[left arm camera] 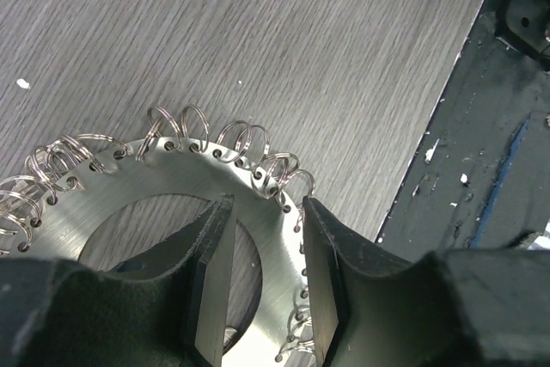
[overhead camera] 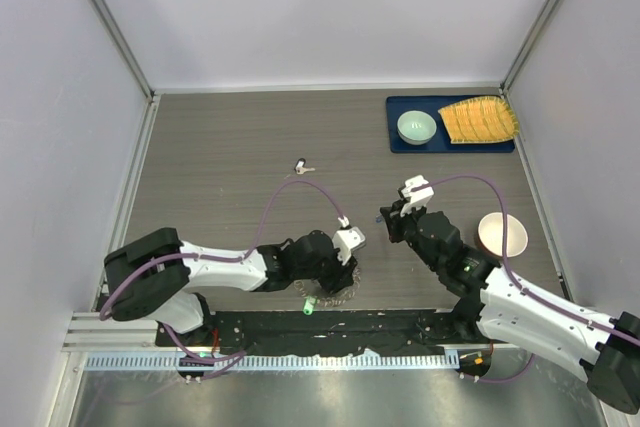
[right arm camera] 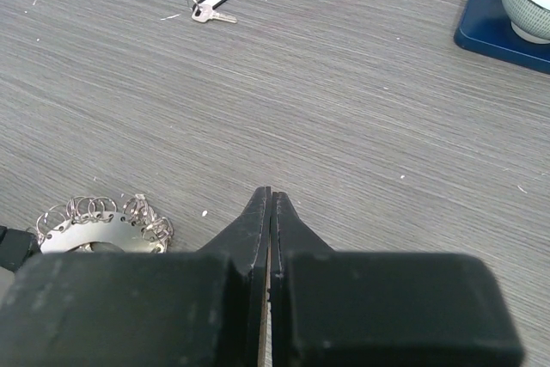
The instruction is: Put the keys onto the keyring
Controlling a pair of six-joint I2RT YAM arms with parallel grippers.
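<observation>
The keyring (overhead camera: 335,294), a flat silver ring with its rim strung with small wire loops, lies on the table near the front edge. My left gripper (overhead camera: 342,269) is right over it. In the left wrist view the open jaws (left arm camera: 266,204) straddle the keyring's (left arm camera: 172,169) band, one finger inside the hole and one at the outer rim. A green-headed key (overhead camera: 308,307) lies at the ring's near edge. A dark-headed key (overhead camera: 302,165) lies alone further back and shows in the right wrist view (right arm camera: 210,8). My right gripper (overhead camera: 386,219) (right arm camera: 270,192) is shut on a small blue thing, likely a key, right of the keyring (right arm camera: 101,228).
A blue tray (overhead camera: 395,107) at the back right holds a green bowl (overhead camera: 416,127) and a ribbed yellow-orange object (overhead camera: 480,119). A pale bowl (overhead camera: 502,235) stands at the right. A black mat (overhead camera: 400,332) runs along the near edge.
</observation>
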